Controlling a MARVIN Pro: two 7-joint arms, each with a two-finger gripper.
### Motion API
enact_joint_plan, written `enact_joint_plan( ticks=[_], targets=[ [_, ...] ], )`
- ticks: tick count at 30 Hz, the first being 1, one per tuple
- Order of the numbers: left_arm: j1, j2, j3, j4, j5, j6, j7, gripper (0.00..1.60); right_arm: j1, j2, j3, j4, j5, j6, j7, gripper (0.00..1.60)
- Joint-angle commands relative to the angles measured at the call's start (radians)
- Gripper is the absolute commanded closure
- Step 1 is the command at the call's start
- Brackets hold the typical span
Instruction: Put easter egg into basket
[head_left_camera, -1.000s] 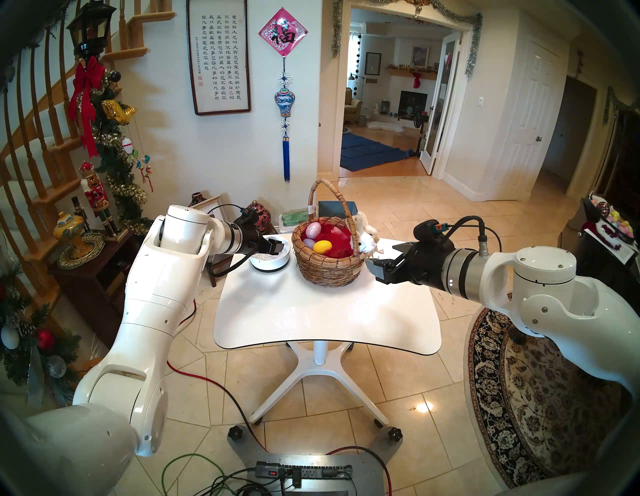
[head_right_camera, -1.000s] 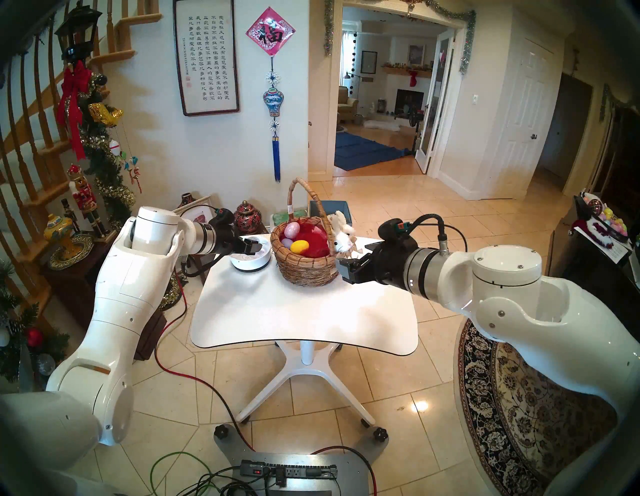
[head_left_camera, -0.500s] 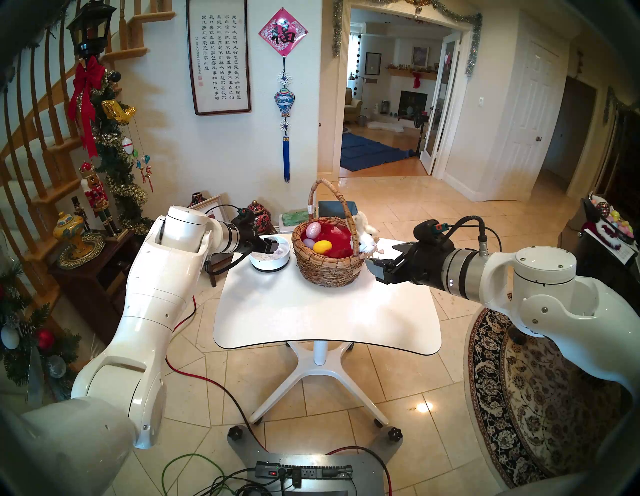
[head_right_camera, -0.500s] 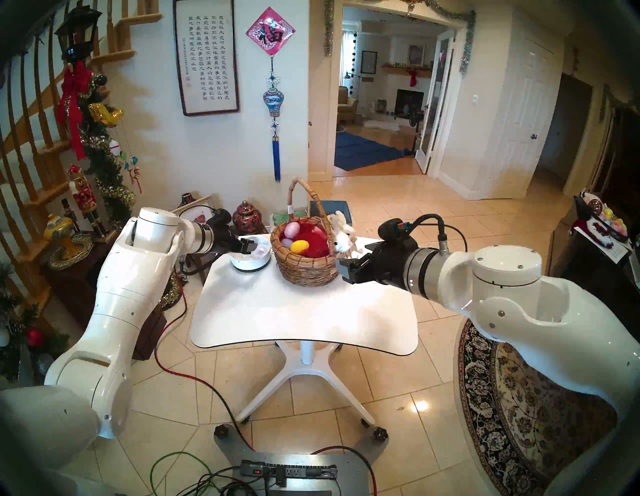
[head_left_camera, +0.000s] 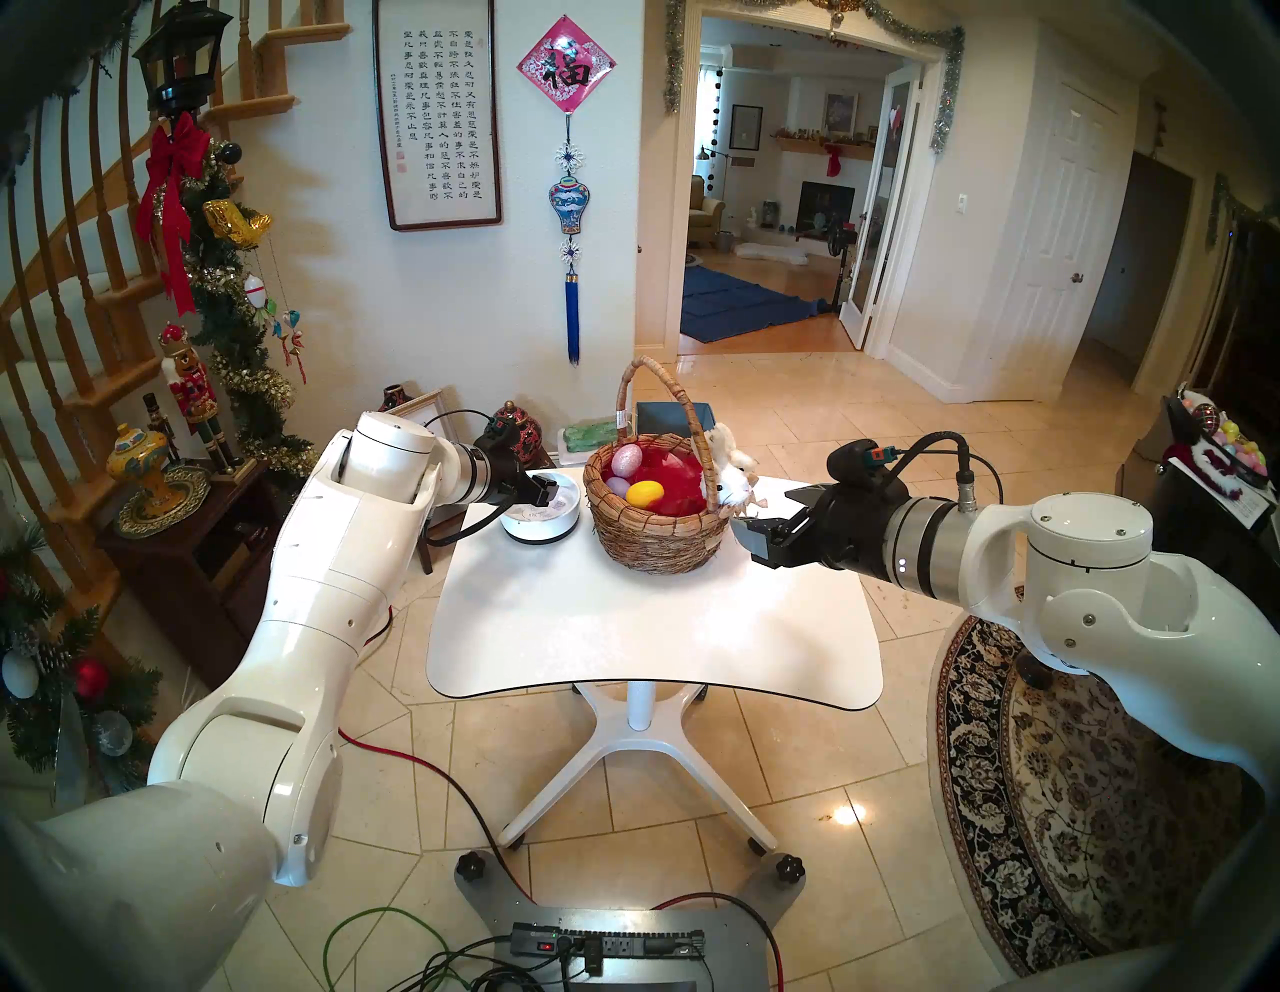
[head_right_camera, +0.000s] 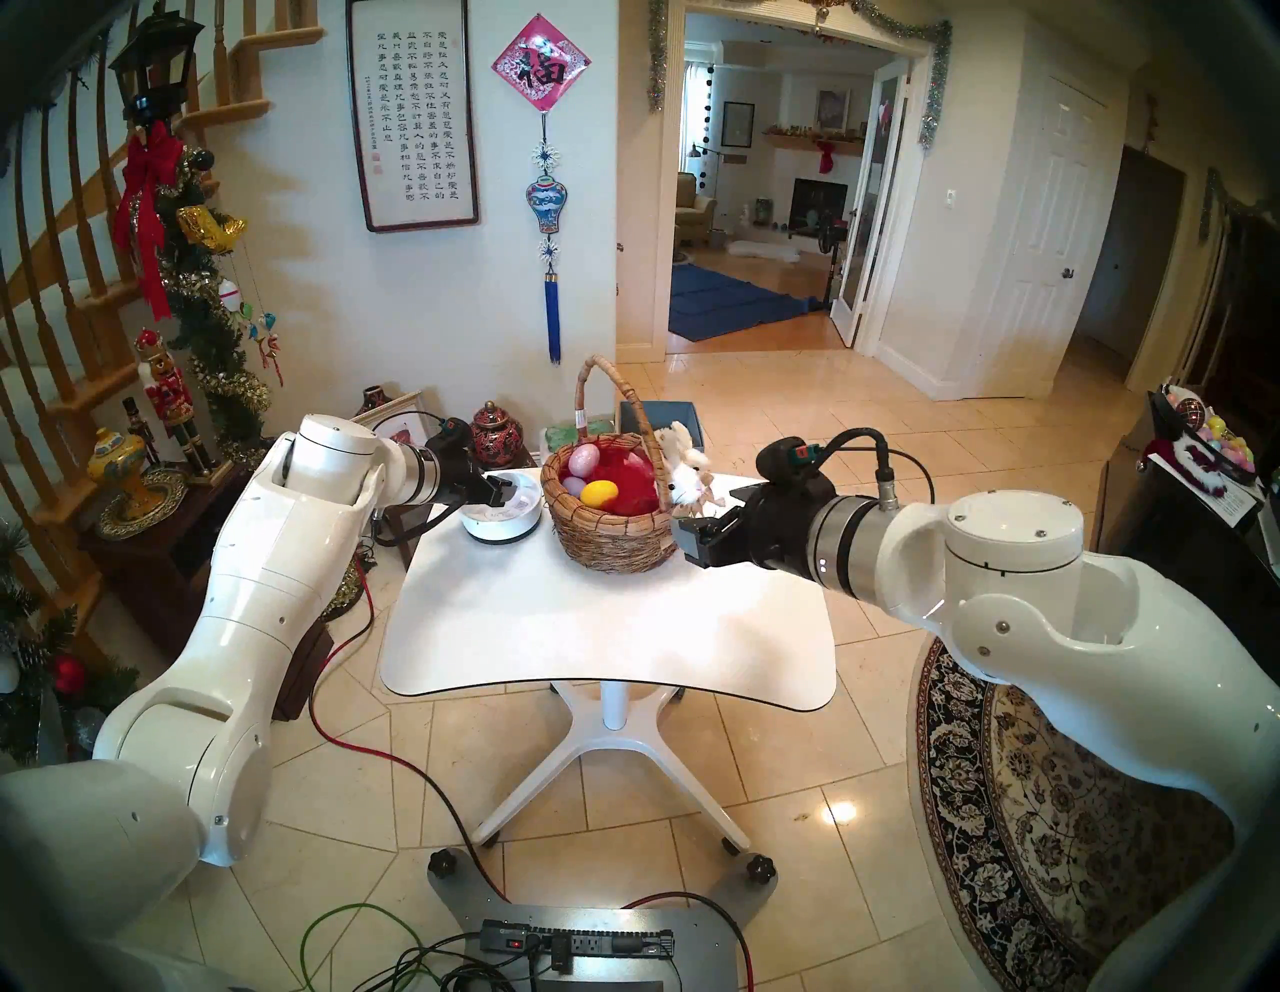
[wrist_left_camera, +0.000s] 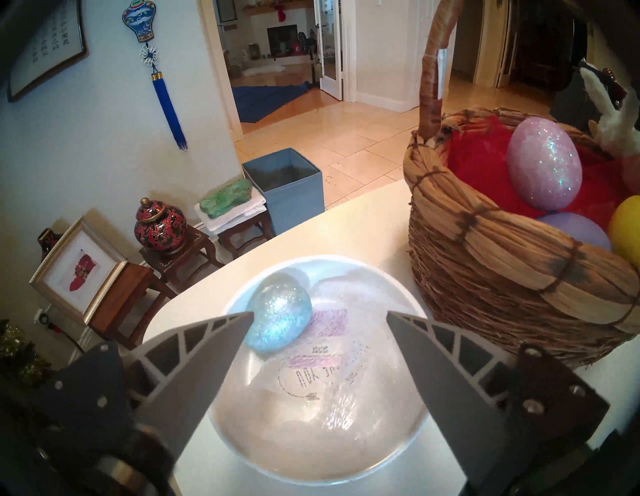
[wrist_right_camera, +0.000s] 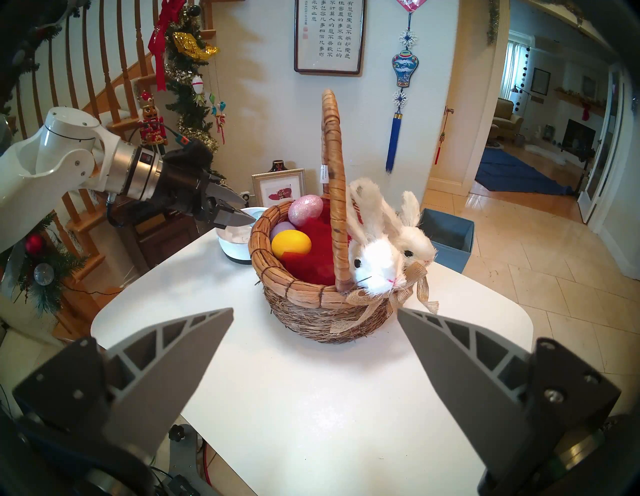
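One glittery blue egg (wrist_left_camera: 279, 322) in smooth white bowl (wrist_left_camera: 412, 436), wicker basket (wrist_left_camera: 502, 263) beside.

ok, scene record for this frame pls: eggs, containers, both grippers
eggs in basket: pink glitter egg, lilac egg, yellow egg
egg left out: blue glitter egg, in white bowl
basket: on white table, right of the bowl
left gripper: open, over the bowl, empty
right gripper: open, empty, beside the basket
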Motion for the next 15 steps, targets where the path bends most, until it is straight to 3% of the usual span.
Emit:
enact_joint_plan(
  ticks=[1,15],
  targets=[
    [-0.051,-0.004,0.000,0.009,0.002,-0.022,0.003,0.27,0.010,-0.001,0.009,-0.001,-0.002,-0.003,0.000,0.00],
    [-0.069,0.006,0.031,0.047,0.031,-0.072,0.010,0.25,0.010,-0.001,0.008,-0.001,-0.002,-0.003,0.000,0.00]
  ],
)
